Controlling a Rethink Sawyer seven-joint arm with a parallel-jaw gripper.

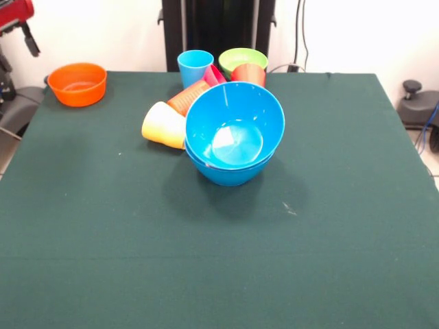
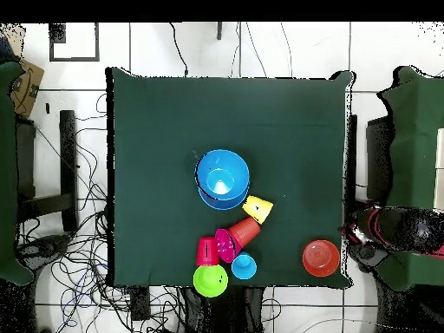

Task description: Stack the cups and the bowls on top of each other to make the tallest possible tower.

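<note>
Two large blue bowls (image 1: pixel 234 130) nested and tilted, mid table (image 1: pixel 206 260), its green cloth bare in front. Just beside them a pale yellow cup (image 1: pixel 164 125) and an orange cup (image 1: pixel 187 97), both lying on their sides. Behind: light blue cup (image 1: pixel 195 67) upright, lime-green bowl (image 1: pixel 243 59), red cup (image 1: pixel 248 72), pink-red cup (image 1: pixel 214 75) partly hidden. Orange bowl (image 1: pixel 77 83) sits well apart near the table corner. Arm drawn back at the side; end effector (image 2: pixel 360 232) barely visible in the overhead view, can't tell whether open or closed.

front view across table (image 1: pixel 343 226), overhead straight down, sharing tabletop
</note>
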